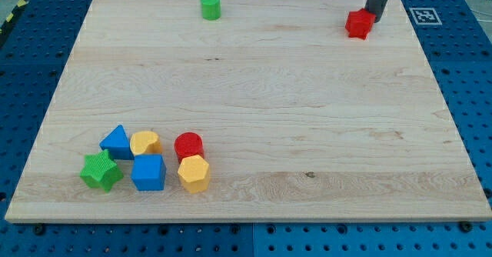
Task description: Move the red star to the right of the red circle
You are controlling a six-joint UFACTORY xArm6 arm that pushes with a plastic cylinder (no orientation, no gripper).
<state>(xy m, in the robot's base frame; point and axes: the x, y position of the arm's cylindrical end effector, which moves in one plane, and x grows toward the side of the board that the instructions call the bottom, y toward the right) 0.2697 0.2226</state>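
Six blocks crowd the desk (pixel 254 95) near its bottom left corner: a blue triangle (pixel 117 141), a yellow block (pixel 145 142), a green star (pixel 101 171), a blue cube (pixel 148 172), a yellow hexagon (pixel 194 173) and the red circle (pixel 188 145). A green cylinder (pixel 211 5) stands alone at the top edge. The red star (pixel 358 24) lies near the top right corner, with my tip (pixel 377 15) touching its upper right side; the rod has no fingers to grasp with.

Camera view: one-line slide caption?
My tip touches the red star at the board's top right, far from the red circle.
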